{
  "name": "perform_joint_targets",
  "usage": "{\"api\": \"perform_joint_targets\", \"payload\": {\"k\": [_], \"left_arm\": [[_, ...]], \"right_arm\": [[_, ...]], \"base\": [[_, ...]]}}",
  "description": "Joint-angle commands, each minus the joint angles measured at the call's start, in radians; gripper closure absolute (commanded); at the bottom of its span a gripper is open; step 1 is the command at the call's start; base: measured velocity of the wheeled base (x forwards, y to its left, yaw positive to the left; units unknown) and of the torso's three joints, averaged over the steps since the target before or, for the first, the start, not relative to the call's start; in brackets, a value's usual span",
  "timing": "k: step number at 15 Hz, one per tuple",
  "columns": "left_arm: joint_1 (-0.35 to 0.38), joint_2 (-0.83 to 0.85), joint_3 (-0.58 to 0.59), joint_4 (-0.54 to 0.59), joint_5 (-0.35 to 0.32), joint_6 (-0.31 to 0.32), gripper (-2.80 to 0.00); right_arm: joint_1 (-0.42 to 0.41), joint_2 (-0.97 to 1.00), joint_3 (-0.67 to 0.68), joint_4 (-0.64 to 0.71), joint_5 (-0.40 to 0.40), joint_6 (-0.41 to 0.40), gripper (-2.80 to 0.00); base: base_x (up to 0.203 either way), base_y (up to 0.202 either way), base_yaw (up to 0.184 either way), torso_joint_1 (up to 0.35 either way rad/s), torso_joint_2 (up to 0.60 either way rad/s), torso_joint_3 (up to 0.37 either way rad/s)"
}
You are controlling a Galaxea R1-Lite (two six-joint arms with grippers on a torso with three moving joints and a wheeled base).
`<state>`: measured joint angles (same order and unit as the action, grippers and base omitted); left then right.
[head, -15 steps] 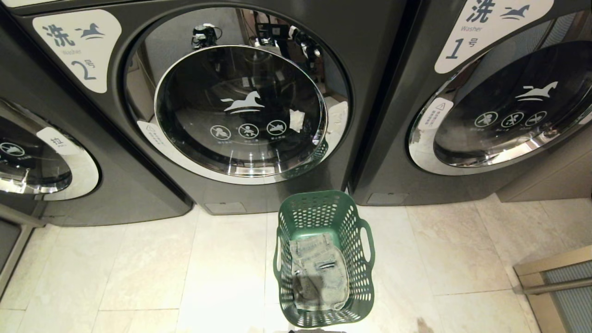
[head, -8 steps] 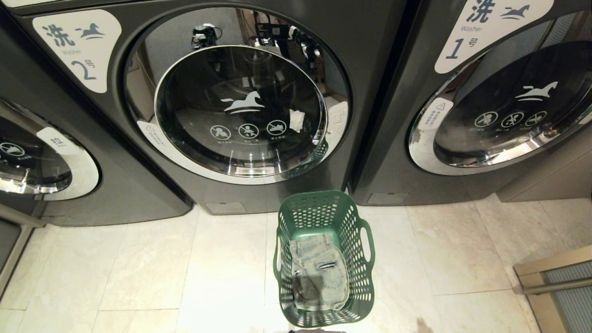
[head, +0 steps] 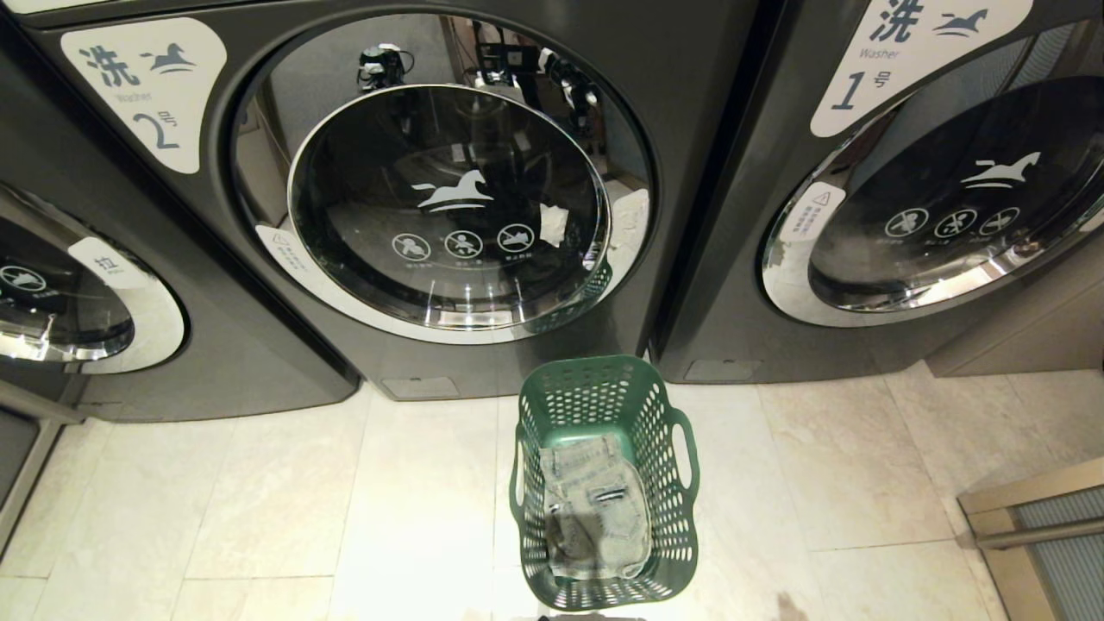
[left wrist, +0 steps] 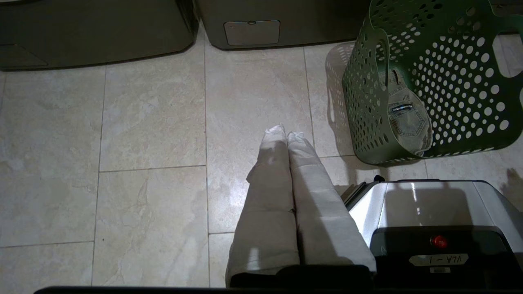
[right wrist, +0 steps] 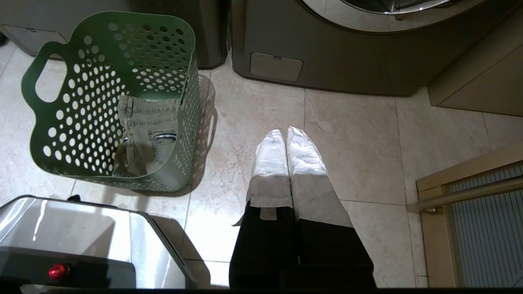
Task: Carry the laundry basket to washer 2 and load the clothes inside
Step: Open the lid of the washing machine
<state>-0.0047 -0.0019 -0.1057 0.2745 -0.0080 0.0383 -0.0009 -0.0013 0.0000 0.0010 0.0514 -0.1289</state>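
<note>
The laundry basket [head: 604, 483] stands upright on the tiled floor [head: 259, 509], its open top upward and its long axis running from the robot toward the machines. Its far short end lies near the foot of washer 2 [head: 448, 207], at that machine's right-hand corner, close to the gap before washer 1 [head: 940, 198]. The door of washer 2 is closed. The clothes [head: 595, 517], 1 folded denim piece, lie flat in the basket, lengthwise along the same axis, nearer the robot's end, pocket side up. The left claw [left wrist: 284, 132] hangs over bare floor to the left of the basket, jaws pressed together, gripping nothing and touching nothing. The right claw [right wrist: 284, 134] hangs over floor to the right of the basket, likewise closed and empty. The robot base [left wrist: 429, 220] sits just behind the basket.
</note>
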Motion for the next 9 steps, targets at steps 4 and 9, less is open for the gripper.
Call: {"api": "perform_joint_targets", "payload": {"k": [4,9], "left_arm": [[0.000,0.002,0.000,0.002,0.000,0.000,0.00],[0.000,0.002,0.000,0.002,-0.003,0.000,0.00]], "right_arm": [[0.000,0.001,0.000,0.002,0.001,-0.003,0.00],[0.001,0.001,0.000,0.002,-0.002,0.003,0.00]], "base": [[0.000,0.000,0.000,0.000,0.00,0.000],[0.000,0.000,0.000,0.000,0.00,0.000]]}}
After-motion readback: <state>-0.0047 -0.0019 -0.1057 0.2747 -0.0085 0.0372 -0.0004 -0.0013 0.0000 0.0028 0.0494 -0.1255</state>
